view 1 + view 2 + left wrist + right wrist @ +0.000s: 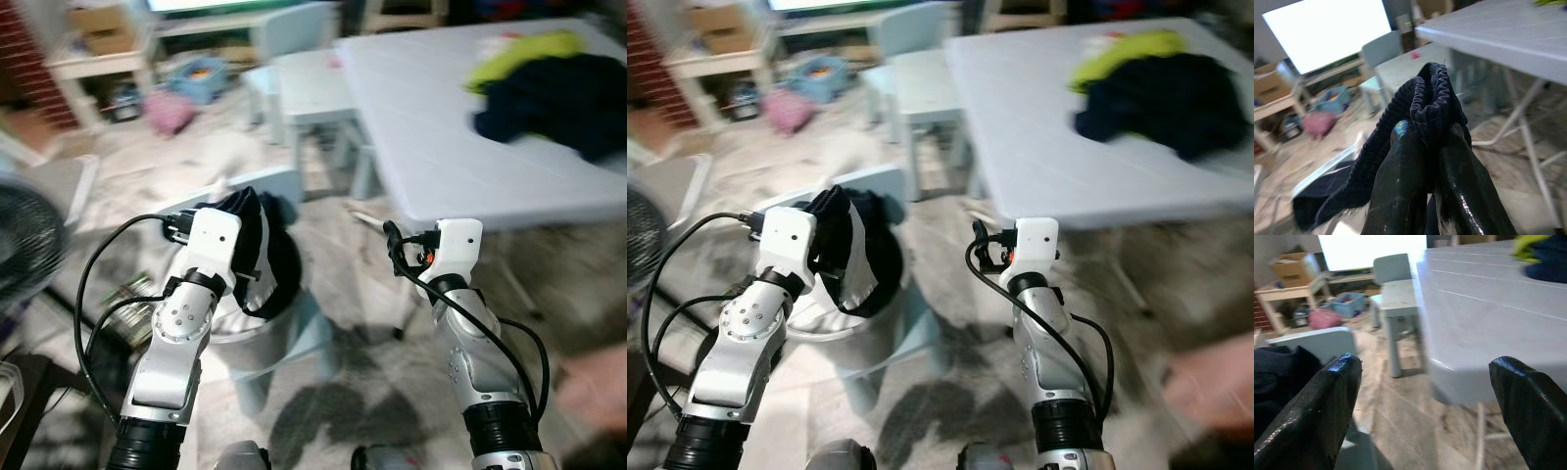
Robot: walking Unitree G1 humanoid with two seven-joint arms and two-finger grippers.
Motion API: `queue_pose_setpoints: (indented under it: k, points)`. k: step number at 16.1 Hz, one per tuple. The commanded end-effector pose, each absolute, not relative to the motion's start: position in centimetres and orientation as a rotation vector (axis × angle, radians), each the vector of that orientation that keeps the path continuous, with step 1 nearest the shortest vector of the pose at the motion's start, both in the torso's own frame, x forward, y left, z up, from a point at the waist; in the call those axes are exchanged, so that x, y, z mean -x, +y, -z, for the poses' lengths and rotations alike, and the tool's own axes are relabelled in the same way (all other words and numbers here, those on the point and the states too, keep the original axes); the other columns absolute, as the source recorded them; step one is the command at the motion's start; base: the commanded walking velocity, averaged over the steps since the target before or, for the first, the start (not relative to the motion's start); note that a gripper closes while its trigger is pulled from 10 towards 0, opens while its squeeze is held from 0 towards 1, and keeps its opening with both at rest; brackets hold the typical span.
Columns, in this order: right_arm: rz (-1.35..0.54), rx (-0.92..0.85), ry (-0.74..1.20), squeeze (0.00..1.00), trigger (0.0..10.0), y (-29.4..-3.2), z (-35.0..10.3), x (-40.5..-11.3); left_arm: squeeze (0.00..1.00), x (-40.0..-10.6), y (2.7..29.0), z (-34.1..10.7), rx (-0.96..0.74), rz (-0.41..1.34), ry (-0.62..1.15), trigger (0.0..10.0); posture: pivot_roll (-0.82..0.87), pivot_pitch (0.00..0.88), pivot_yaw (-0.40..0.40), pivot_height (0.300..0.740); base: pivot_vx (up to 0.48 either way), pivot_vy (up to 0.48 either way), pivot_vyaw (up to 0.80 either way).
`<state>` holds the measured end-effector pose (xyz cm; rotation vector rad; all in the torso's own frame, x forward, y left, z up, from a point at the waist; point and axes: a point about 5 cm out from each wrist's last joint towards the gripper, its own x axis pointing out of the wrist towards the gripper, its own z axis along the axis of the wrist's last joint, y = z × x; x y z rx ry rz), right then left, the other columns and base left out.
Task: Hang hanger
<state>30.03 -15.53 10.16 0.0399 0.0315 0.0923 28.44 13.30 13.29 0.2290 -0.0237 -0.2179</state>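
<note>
Over the pale blue chair [284, 186] at near left, the left gripper [1430, 161] is holding a dark navy garment [263, 250]. In the left wrist view the two black fingers [1400, 181] are pinching close together on a bunched ribbed fold of the cloth, and the rest of the fabric is drooping down and away toward the chair seat. The head views are blurred, so I cannot tell whether a hanger is inside the garment; no hook or bar can be made out. If the cloth is on a hanger, the task's thing is already in the left gripper, hanging below and slightly right of that wrist, with its long axis running roughly downward.

To the right, the right gripper [1425, 396] is reaching forward near the close edge of the white table [431, 127], its fingers spread wide and gripping nothing. In the right wrist view the table edge is lying ahead between the fingers, and the dark cloth is showing just off to the side of one finger.

On the far right of the tabletop a heap of clothes, dark blue [558, 98] with a yellow-green piece [519, 54] behind it, is lying well apart from both grippers. A second pale chair [304, 83] is standing beyond the table's left edge, and a fan [24, 250] is sitting at far left.

No rail or rod for hanging can be seen, so the next move is likely turning toward one. The left arm, already gripping the garment, is clearly the nearer one.
</note>
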Motion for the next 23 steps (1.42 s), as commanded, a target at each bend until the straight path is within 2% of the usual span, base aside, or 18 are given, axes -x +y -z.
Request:
queue_pose_setpoints:
  k: [1,6,9,19,23]
  points:
    - [-0.076,-0.04,0.043,0.0,10.0,-15.7,-10.0,-30.1,0.0,-28.6,13.1,-14.5,-0.224,0.234,-0.069,10.0,0.04,0.03,0.061,0.74,0.0,0.0,-0.8]
    - [-0.051,0.017,0.009,0.0,10.0,-16.5,-10.7,-30.4,0.0,-29.3,12.7,-17.1,-0.191,0.249,-0.138,10.0,0.04,0.033,0.058,0.74,0.0,0.0,-0.64]
    - [-0.032,0.016,0.011,0.0,10.0,-16.6,-10.7,-30.6,0.0,-29.8,12.5,-18.7,-0.179,0.258,-0.186,10.0,0.04,0.036,0.055,0.74,0.0,-0.285,0.0]
    - [0.008,0.034,0.005,0.0,10.0,-17.1,-10.8,-30.9,0.0,-29.8,11.8,-18.7,-0.167,0.291,-0.177,10.0,0.04,0.034,0.06,0.74,0.0,-0.359,-0.76]
    - [0.005,0.039,0.0,0.0,10.0,-17.0,-10.9,-31.1,0.0,-29.9,11.8,-18.8,-0.163,0.284,-0.176,10.0,0.04,0.029,0.057,0.74,0.0,-0.334,-0.11]
